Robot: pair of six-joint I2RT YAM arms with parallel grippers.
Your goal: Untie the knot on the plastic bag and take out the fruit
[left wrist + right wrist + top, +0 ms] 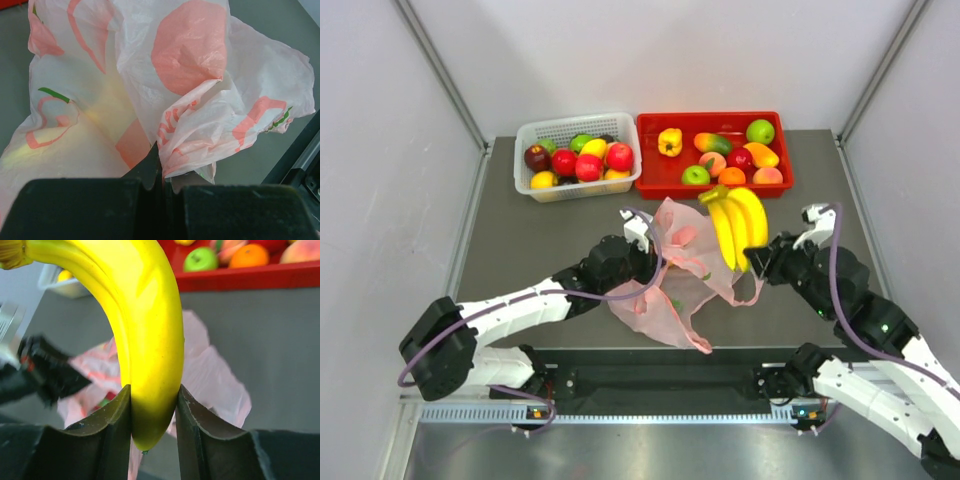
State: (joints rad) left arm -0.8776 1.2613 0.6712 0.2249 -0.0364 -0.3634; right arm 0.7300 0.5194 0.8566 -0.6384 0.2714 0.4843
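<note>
A white basket (582,189) was set at the far edge of the grey desk (520,250), just beside a red tray (710,116) on its right. A yellow pepper (670,141) was laid in the tray. The desk was enclosed by pale walls (670,60).

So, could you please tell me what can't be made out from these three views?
- Bag contents: in the top view the crumpled plastic bag hides whether anything is inside; the left wrist view shows only a blurry yellow through the plastic.
- The knot: no view shows it; folds cover where it would be.
- The banana bunch: cut off by the top edge of the right wrist view.
- The left arm: blurred at that view's left side.
</note>
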